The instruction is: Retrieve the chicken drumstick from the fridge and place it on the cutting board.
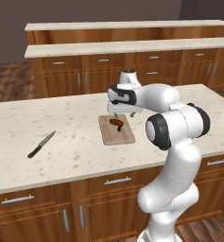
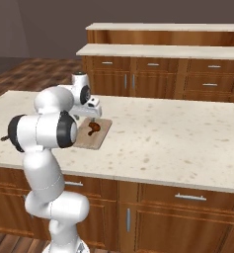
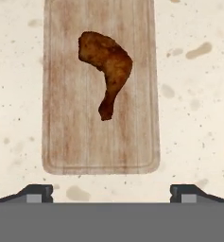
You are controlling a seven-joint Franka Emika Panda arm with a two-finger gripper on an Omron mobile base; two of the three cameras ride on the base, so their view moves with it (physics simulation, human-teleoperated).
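Lying on the cutting board is the chicken drumstick, its plump end toward the board's far short edge and its narrow end pointing back along the wood toward the middle. Nothing is holding it; the meat rests flat on the slab, well inside the rim on every side. The board itself sits on the speckled countertop of the island, roughly midway between the front and back edges, with its long sides running front to back.

The gripper hangs just above the board's far end, clear of the drumstick. In the hand view the two fingertips stand wide apart at the bottom corners with bare counter between them, nothing caught in the gap. From the right base view the hand sits low over the board with the drumstick showing just below it.

A black-handled knife lies on the same countertop, well apart from the board and nearer the left end, angled with its blade toward the back edge. Behind the island runs a row of brown wooden cabinets with pale counters on top and small metal drawer pulls.
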